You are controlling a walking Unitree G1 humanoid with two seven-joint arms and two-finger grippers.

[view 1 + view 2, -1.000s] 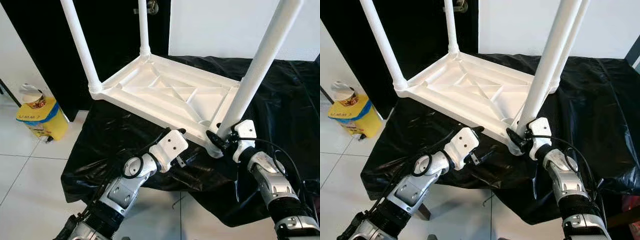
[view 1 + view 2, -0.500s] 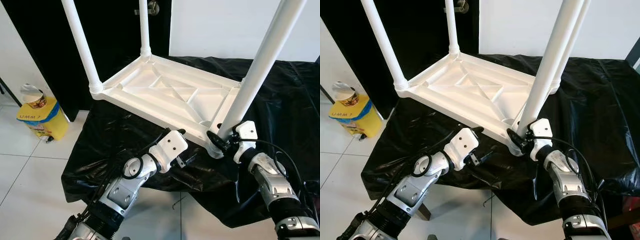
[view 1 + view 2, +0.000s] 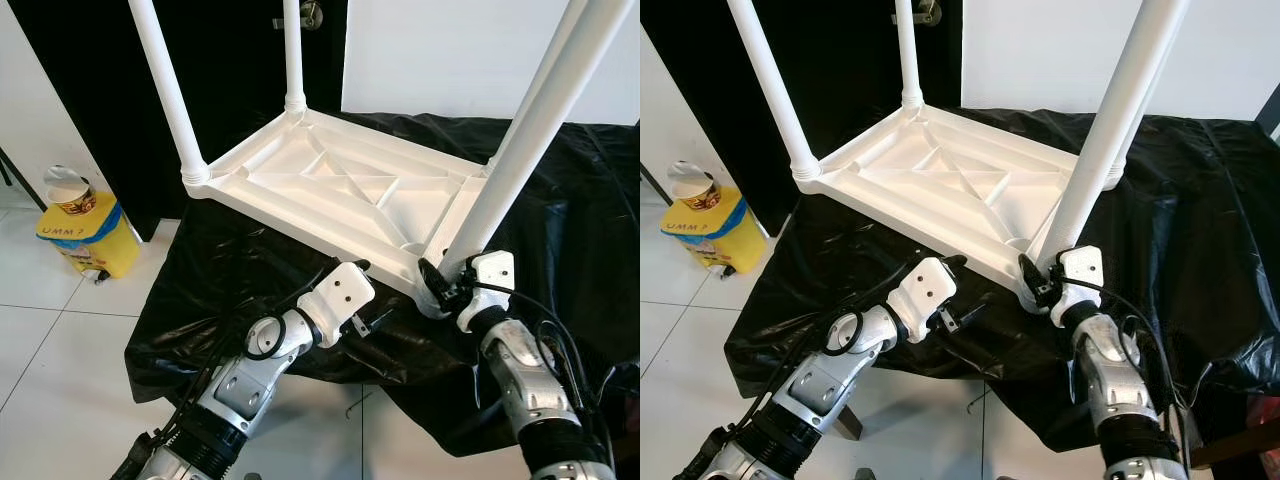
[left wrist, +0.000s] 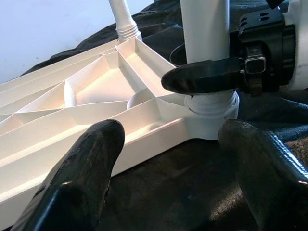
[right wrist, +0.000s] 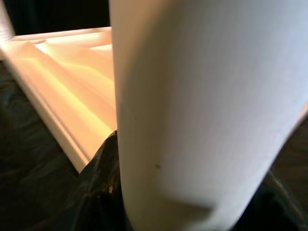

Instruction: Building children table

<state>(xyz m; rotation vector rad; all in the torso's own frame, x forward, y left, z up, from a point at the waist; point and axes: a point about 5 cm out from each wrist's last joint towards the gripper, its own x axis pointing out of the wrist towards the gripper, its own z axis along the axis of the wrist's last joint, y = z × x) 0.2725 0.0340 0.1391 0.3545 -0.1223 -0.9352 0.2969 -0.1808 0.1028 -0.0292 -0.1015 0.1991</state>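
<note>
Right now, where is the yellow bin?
In the left eye view, the yellow bin stands on the white tile floor at the robot's far left, beside the black-covered bench holding the upturned white table.

A white plastic children's table (image 3: 340, 190) lies upside down on a black sheet (image 3: 560, 210), its four round legs (image 3: 520, 150) pointing upward.

Our right hand (image 3: 437, 285) clamped around the near leg (image 3: 520, 150), bare black sheet (image 3: 890, 255) open before our left hand (image 4: 168, 159), ribbed tabletop (image 3: 340, 190) blocking beyond.
</note>
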